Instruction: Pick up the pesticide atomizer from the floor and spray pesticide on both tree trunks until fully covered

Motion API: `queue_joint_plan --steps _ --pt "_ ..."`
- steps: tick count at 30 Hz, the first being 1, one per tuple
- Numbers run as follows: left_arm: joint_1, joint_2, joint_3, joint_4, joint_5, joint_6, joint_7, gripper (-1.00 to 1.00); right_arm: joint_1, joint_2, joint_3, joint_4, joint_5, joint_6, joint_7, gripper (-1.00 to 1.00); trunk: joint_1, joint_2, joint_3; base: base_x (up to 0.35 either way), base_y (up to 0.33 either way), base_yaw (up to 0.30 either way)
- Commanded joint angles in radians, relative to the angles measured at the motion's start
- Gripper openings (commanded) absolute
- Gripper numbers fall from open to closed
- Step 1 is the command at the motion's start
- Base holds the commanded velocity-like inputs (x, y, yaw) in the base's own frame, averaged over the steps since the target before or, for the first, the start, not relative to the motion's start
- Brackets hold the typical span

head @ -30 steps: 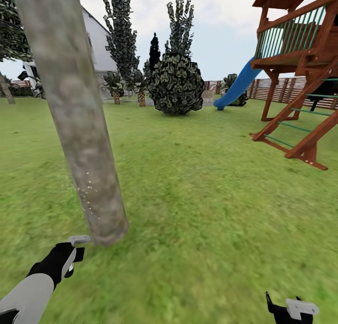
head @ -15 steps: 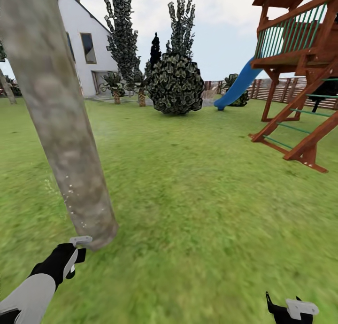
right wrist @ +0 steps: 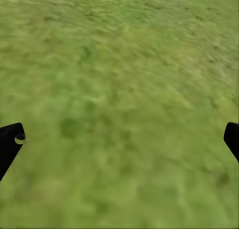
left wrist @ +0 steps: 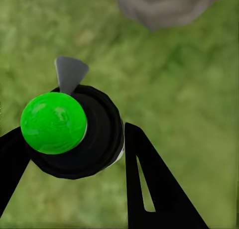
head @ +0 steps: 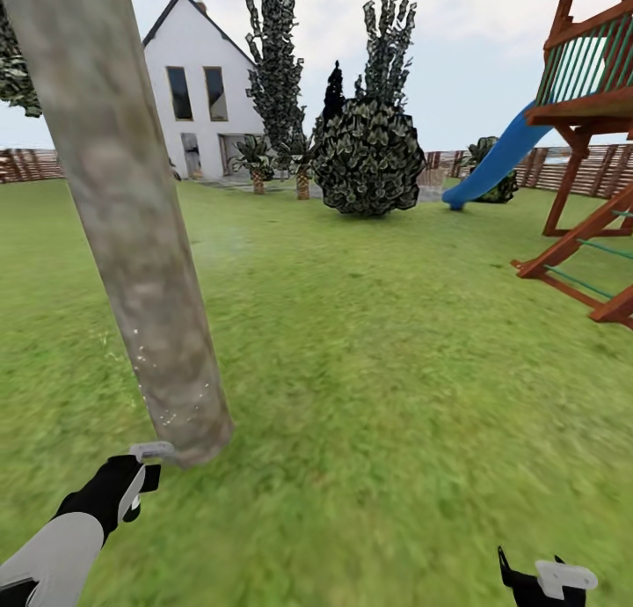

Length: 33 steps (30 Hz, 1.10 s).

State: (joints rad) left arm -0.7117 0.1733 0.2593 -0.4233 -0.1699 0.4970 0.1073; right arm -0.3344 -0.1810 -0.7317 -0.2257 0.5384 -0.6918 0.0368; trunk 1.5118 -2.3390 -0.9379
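A thick mottled grey-beige tree trunk (head: 132, 220) leans across the left of the head view, with small white spray specks low on its bark. My left gripper (head: 141, 479) is just in front of the trunk's base, shut on the pesticide atomizer (head: 151, 451), whose grey nozzle points at the trunk. In the left wrist view the atomizer (left wrist: 74, 132) is a black body with a bright green cap, held in my left gripper (left wrist: 74, 154) with the trunk's foot (left wrist: 164, 7) beyond. My right gripper (head: 541, 581) hangs low at the right, open over grass (right wrist: 119, 139).
Green lawn (head: 378, 352) spreads ahead and to the right. A round leafy bush (head: 369, 154) and thin columnar trees stand before a white house (head: 198, 106). A wooden play tower (head: 589, 149) with a blue slide (head: 497, 163) is at the right. A slat fence (head: 31, 163) rings the lawn.
The whole view has swung left, so the house has come out from behind the trunk and the play tower has slid right. My left gripper with the atomizer stays at the trunk's base.
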Motion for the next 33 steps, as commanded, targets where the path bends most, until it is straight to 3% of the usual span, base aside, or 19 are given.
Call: queue_joint_plan --steps 1,9,17,28,33 --pt "0.000 0.000 0.000 0.000 -0.001 0.000 0.000 -1.00 0.000 0.000 0.000 0.000 0.000 0.000 0.000 1.00 0.000 0.000 0.000 0.235 -0.191 0.277" --pt "0.000 0.000 -0.001 -0.001 -0.001 0.000 0.004 -1.00 0.000 0.000 0.000 0.000 0.000 0.000 0.000 1.00 0.000 0.000 0.000 0.236 -0.187 0.277" --pt "0.000 -0.001 0.001 -0.009 0.000 0.000 0.008 -1.00 0.000 0.000 0.000 0.000 0.000 0.000 0.000 1.00 0.000 0.000 0.000 0.029 -0.192 0.273" --pt "0.000 -0.002 0.001 -0.009 0.000 0.000 0.008 -1.00 0.000 0.000 0.000 -0.001 0.000 0.000 0.000 1.00 0.000 0.000 0.000 0.080 -0.178 0.027" --pt "0.000 -0.002 0.001 -0.009 0.000 0.000 0.008 -1.00 0.000 0.000 0.000 -0.001 0.000 0.000 0.000 1.00 0.000 0.000 0.000 0.114 -0.248 0.231"
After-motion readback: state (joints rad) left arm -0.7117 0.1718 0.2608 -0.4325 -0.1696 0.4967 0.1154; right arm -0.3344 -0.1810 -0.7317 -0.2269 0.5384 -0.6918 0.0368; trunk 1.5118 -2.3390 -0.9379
